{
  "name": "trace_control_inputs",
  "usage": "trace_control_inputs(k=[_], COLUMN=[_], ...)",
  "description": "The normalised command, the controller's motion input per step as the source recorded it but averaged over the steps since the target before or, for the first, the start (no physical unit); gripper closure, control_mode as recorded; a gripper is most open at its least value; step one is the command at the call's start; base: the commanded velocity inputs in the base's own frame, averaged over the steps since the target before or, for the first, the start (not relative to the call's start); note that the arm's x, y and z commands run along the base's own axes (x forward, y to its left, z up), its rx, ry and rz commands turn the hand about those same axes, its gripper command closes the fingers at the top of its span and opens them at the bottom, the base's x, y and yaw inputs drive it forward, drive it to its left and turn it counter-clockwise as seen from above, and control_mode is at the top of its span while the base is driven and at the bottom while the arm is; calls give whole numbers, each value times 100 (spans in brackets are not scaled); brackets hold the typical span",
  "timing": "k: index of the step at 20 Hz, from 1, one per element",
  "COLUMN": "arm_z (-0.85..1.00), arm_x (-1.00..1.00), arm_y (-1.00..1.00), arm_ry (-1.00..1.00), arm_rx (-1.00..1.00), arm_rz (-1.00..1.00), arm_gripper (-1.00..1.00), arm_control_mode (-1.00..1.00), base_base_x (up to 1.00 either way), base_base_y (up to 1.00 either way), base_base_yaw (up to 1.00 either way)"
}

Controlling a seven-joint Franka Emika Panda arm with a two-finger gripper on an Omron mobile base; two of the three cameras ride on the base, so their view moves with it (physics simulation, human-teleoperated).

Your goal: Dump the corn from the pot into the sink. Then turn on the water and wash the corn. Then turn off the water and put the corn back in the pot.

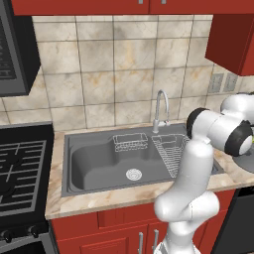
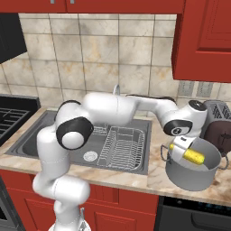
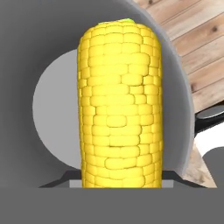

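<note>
The pincer [image 2: 188, 152] hangs over the mouth of the pot [image 2: 191, 175] and holds the corn [image 2: 193, 156] between its two fingers, so the jaws stand partly closed on the cob and not wide. In the hand view the corn [image 3: 120, 105] runs from the bottom of the picture upward, with its pale greenish end at the far top, and behind it is the light grey round bottom of the pot [image 3: 54, 109] with the darker wall around it. In the right base view the cob lies tilted just under the white hand, at the level of the rim and inside its circle; whether it touches the metal cannot be told. The pot stands on the marble surface [image 2: 135, 178] to the right of the sink [image 2: 45, 149], well apart from the drain [image 2: 90, 156], and its small side handles show on both sides. Just behind the pot is a dark toaster [image 2: 219, 124]. The sink [image 1: 99, 163] is a dark grey basin with a wire rack [image 1: 171, 151] in its right part, a small wire basket [image 1: 130, 142] at the back and the chrome tap [image 1: 159, 110] behind it. To the left of the sink the surface meets a black stove [image 1: 22, 168]. Red cabinets hang above, over a beige tiled wall.
</note>
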Motion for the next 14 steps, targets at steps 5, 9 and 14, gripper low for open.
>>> trace_control_inputs(k=[5,9,14], arm_z=[-9,-31,-31], arm_x=[27,13,0], arm_y=[-3,-21,-25], arm_ry=[0,3,4], arm_rx=[0,0,0], arm_rz=[0,0,0], arm_gripper=[100,100,100], arm_control_mode=[-100,-100,-100], base_base_x=[0,0,0], base_base_y=[0,0,0], base_base_yaw=[0,0,0])
